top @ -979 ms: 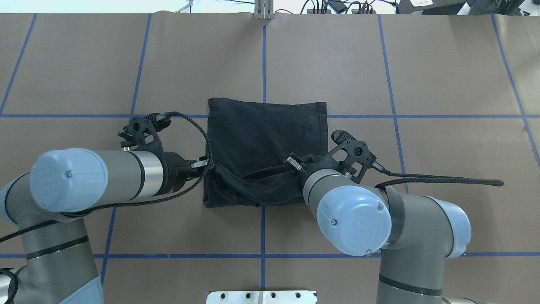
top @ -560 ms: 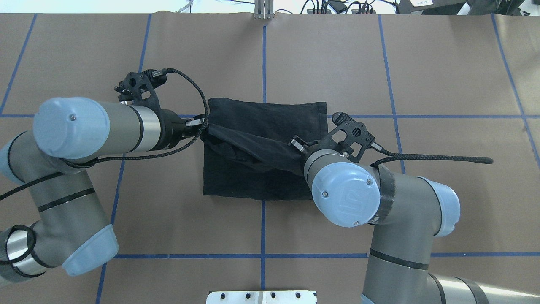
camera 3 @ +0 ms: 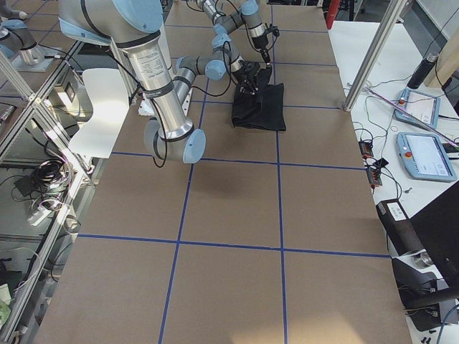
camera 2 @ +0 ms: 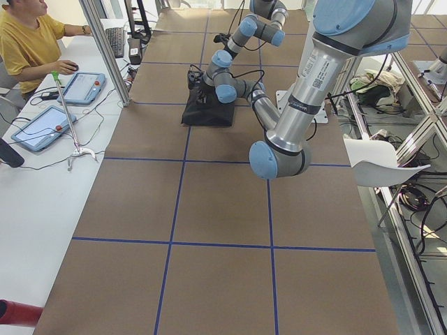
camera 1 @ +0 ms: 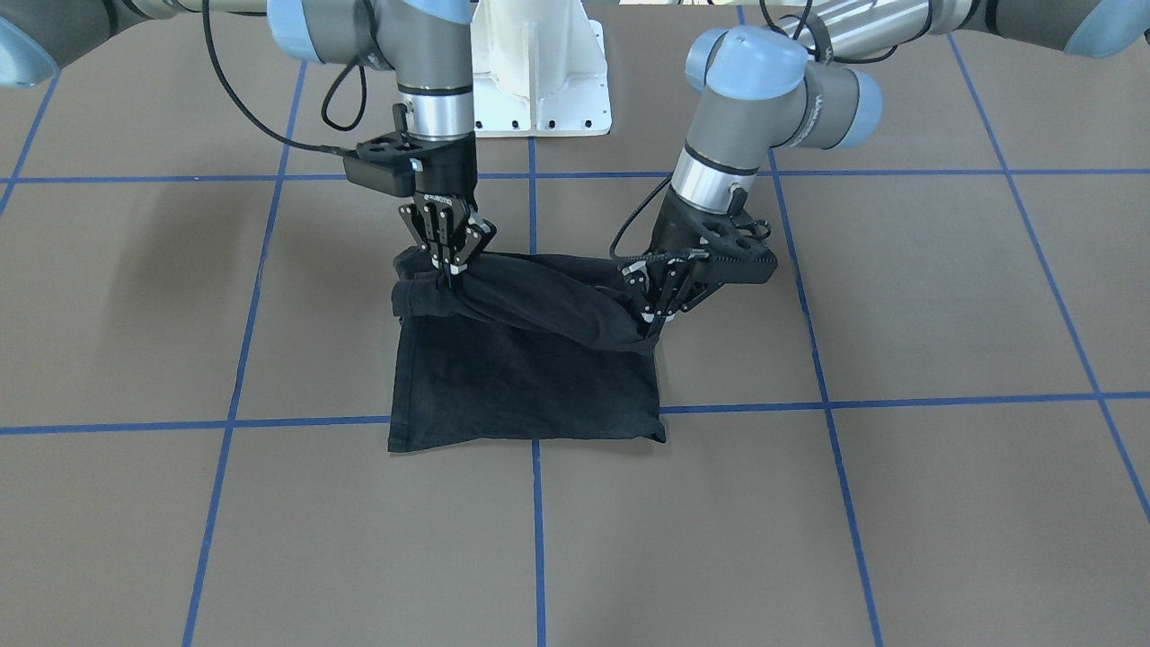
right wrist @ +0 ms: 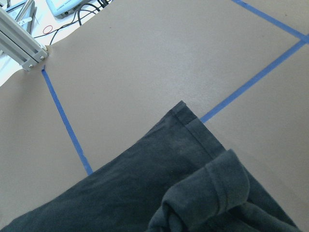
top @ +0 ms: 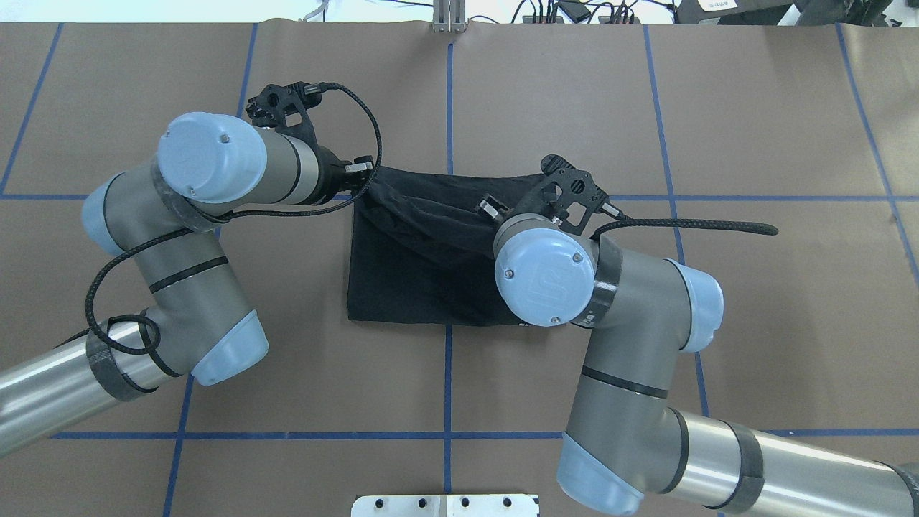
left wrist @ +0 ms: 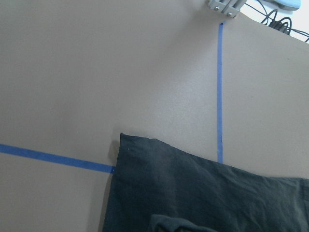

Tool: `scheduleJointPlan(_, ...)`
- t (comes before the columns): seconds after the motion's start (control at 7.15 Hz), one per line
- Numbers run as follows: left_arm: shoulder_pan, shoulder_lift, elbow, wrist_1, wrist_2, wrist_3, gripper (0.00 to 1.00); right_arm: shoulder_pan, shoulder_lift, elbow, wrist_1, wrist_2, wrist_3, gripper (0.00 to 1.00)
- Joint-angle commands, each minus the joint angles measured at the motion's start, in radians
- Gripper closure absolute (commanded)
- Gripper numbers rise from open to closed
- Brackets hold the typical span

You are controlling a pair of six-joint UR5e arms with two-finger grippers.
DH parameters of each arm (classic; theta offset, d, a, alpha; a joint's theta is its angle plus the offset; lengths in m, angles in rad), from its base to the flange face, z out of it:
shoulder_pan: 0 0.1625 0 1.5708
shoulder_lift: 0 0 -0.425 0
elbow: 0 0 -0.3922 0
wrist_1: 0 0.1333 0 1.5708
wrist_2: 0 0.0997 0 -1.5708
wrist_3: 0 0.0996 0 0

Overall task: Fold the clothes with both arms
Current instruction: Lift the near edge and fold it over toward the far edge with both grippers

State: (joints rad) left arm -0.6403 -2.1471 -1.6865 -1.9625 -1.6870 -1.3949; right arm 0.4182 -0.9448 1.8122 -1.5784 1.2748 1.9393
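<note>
The clothes are one black T-shirt (camera 1: pixel 526 382), folded into a rectangle in the middle of the table (top: pixel 754 108), with no print showing. My left gripper (camera 1: pixel 649 322) is shut on one end of its lifted edge, at the view's right in the front-facing view. My right gripper (camera 1: pixel 446 271) is shut on the other end. The held edge sags between them as a rumpled band (top: pixel 423 215) above the flat layer (top: pixel 402 287). Overhead, the left gripper (top: pixel 362 179) sits near the shirt's far left corner; the right one is hidden under its wrist. Each wrist view shows a far corner (left wrist: pixel 145 159) (right wrist: pixel 186 116).
Blue tape lines (top: pixel 449 100) grid the brown table. The white pedestal base (camera 1: pixel 539 72) stands behind the shirt. An aluminium post (top: pixel 449 14) and cables sit at the far edge. A person (camera 2: pixel 28 42) sits at a side desk with tablets (camera 2: pixel 42 125).
Both grippers have carried the shirt's near edge away from the robot, across the flat layer toward its far edge. The arms have stretched forward with it.
</note>
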Motion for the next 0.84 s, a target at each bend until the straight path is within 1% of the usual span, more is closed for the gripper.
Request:
scheduleJointPlan(0.0,-0.01,-0.025,0.068,-0.004,0.001,0.055,1.0,0.048,0.047,-0.132,0.078,0.001,-0.025,1.0)
scheduleJointPlan(0.14,-0.016,-0.027,0.096,-0.01,0.001,0.069,1.0,0.059,0.081,-0.187,0.092,0.002,-0.031,1.0)
scheduleJointPlan(0.28,-0.022,-0.034,0.135,-0.048,0.001,0.074,1.0,0.066,0.096,-0.224,0.095,0.006,-0.036,1.0)
scheduleJointPlan(0.42,-0.025,-0.059,0.193,-0.073,0.001,0.074,1.0,0.079,0.101,-0.276,0.157,0.015,-0.049,1.0)
scheduleJointPlan(0.56,-0.027,-0.077,0.243,-0.105,0.001,0.074,1.0,0.094,0.118,-0.362,0.231,0.014,-0.069,1.0)
scheduleJointPlan(0.7,-0.029,-0.077,0.267,-0.125,0.001,0.159,0.01,0.109,0.136,-0.425,0.266,0.02,-0.082,0.46)
